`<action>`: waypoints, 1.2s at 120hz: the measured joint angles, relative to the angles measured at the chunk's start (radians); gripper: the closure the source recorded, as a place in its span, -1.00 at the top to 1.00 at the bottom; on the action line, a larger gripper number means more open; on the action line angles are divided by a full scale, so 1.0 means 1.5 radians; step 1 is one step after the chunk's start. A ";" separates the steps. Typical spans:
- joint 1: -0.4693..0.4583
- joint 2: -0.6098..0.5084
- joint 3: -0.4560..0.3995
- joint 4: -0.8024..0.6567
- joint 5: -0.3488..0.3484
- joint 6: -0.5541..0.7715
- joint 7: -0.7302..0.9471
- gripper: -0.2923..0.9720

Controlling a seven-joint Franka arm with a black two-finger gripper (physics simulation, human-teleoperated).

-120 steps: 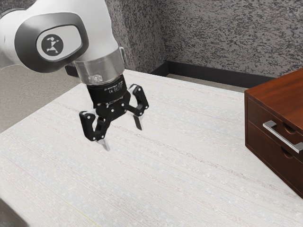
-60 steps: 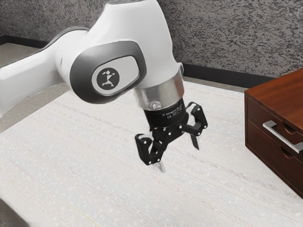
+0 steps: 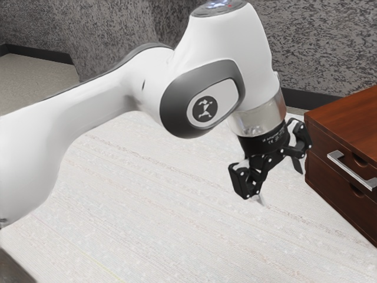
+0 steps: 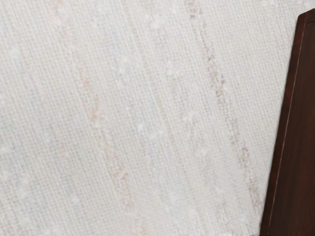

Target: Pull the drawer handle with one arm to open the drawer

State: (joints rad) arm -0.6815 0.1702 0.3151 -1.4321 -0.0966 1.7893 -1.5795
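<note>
Progress was slight: the black two-finger gripper [image 3: 278, 180] hung wide open and empty over the pale textured tabletop [image 3: 147, 224], near the dark red-brown wooden cabinet [image 3: 347, 121] but clear of it. Its brushed-metal bar handle [image 3: 352, 170] lay just beyond the fingers, untouched, the drawer [image 3: 323, 147] looking shut; grasping and pulling were left. White lettering on the gripper's body was too small to read.

Reddish-brown cabinet [image 3: 347, 121], silver handle [image 3: 351, 171]; white speckled, streaked table [image 3: 147, 206]; grey mottled wall [image 3: 330, 41]; white-grey arm [image 3: 106, 124]
</note>
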 joint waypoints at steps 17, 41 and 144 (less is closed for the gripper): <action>0.007 0.018 -0.013 0.015 -0.004 0.020 0.007 0.54; 0.010 0.041 -0.031 0.032 -0.008 0.048 0.014 0.54; 0.063 0.139 -0.069 0.119 -0.032 0.097 0.056 0.54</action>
State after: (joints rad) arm -0.5874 0.3791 0.2118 -1.2542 -0.1450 1.9352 -1.4961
